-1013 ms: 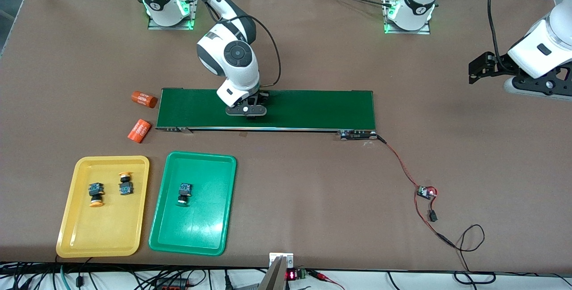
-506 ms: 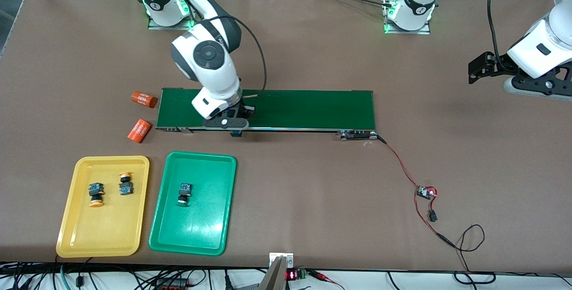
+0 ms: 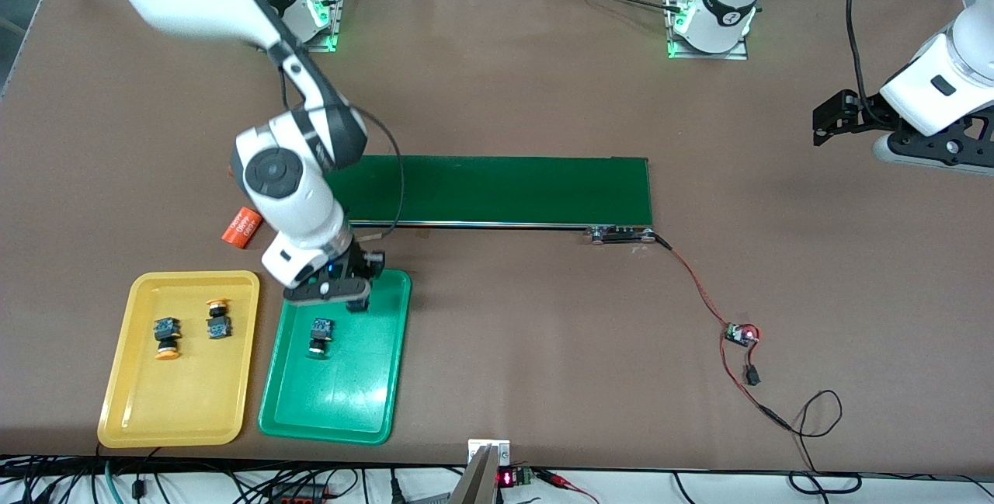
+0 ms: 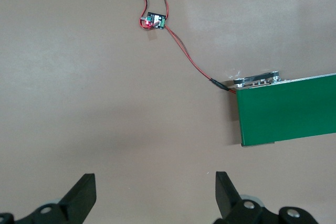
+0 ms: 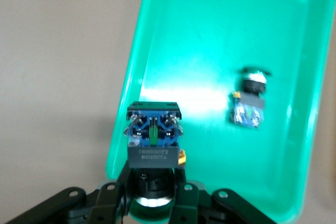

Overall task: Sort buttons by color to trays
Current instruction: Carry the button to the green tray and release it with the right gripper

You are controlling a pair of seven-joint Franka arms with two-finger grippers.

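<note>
My right gripper (image 5: 152,195), clamped on a button (image 5: 153,137), hangs over the green tray (image 3: 373,403) edge nearest the conveyor belt (image 3: 497,189), its body upright; left gripper (image 4: 152,195) waits wide.

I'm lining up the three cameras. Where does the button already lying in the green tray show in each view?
Front view: the loose button lies in the green tray, just nearer the camera than the right claw.
Left wrist view: not in it.
Right wrist view: loose button past the held button.
Shared landmark: the green tray.
</note>
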